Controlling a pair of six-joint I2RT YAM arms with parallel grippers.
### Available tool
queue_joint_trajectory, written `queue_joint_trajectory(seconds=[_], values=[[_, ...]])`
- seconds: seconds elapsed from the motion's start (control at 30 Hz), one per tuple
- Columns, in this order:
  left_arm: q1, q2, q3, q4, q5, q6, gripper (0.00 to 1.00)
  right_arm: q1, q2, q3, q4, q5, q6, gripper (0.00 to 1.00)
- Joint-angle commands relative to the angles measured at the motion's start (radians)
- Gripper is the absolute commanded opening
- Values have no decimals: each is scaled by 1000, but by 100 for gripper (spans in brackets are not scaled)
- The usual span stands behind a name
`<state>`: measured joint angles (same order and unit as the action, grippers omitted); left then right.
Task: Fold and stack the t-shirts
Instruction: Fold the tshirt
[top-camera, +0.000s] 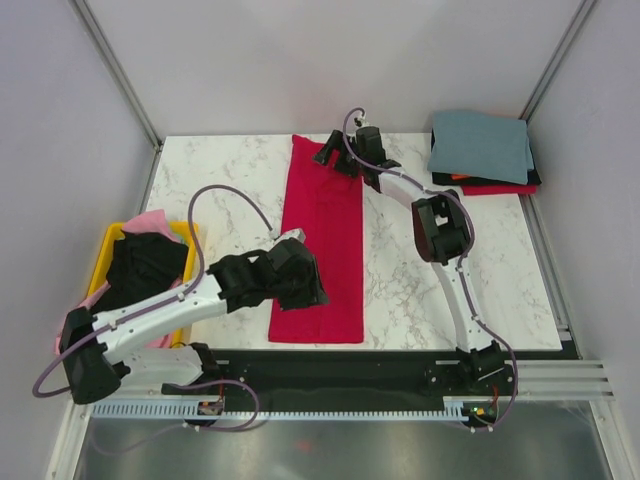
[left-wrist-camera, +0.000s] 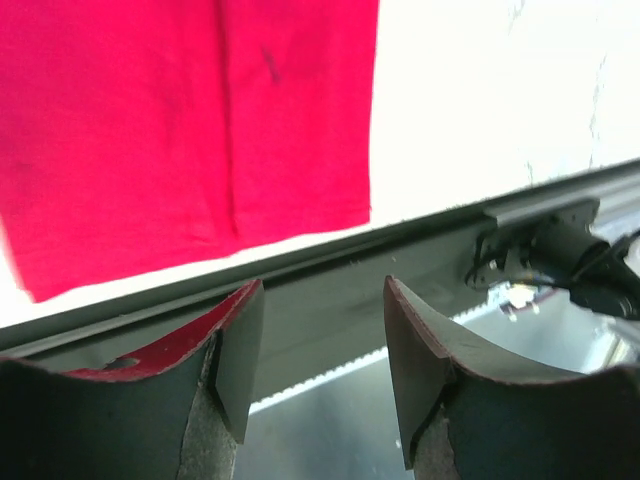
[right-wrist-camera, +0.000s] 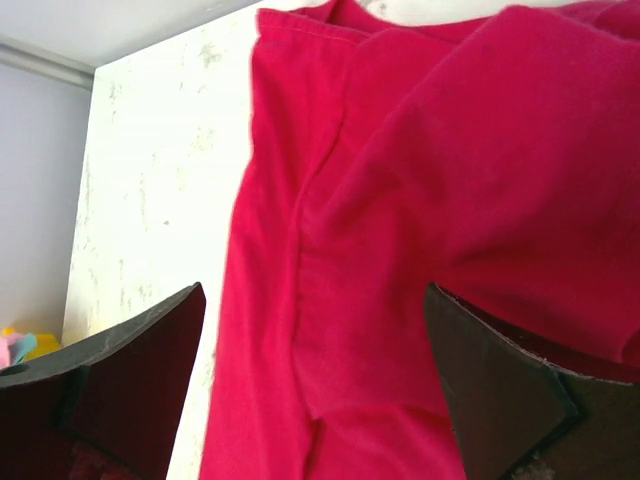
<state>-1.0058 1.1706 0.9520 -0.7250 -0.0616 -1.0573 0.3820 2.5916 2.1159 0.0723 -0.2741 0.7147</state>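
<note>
**Crimson shirt folded to a strip, both grippers free**

On the marble table (top-camera: 430, 290) we see the crimson t-shirt (top-camera: 325, 230) lying mid-table as a long, narrow strip running from the far edge to the near edge. At the far right corner sits a stack of folded t-shirts (top-camera: 480, 148), grey-blue on top. The yellow bin (top-camera: 108, 238) on the left holds black and pink cloth. Our right gripper (right-wrist-camera: 312, 300) hangs wide over the strip's far end. Our left gripper (left-wrist-camera: 323, 300) is by the near end, jaws parted, holding nothing.
</note>
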Motion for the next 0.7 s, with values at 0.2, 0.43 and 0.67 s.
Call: queue_joint_trajectory(seconds=[0.2,0.43,0.67], values=[[102,-234,-120,-229,-282,-3,60,4,-749,-603,67,15,-48,98],[323,-228,-304,-122,-66,80,58,248,-1280,-1172,-241,434,-40,98],[326,-193,-389,-48,15,69,49,559,-1453,-1494,-396,478,167,88]])
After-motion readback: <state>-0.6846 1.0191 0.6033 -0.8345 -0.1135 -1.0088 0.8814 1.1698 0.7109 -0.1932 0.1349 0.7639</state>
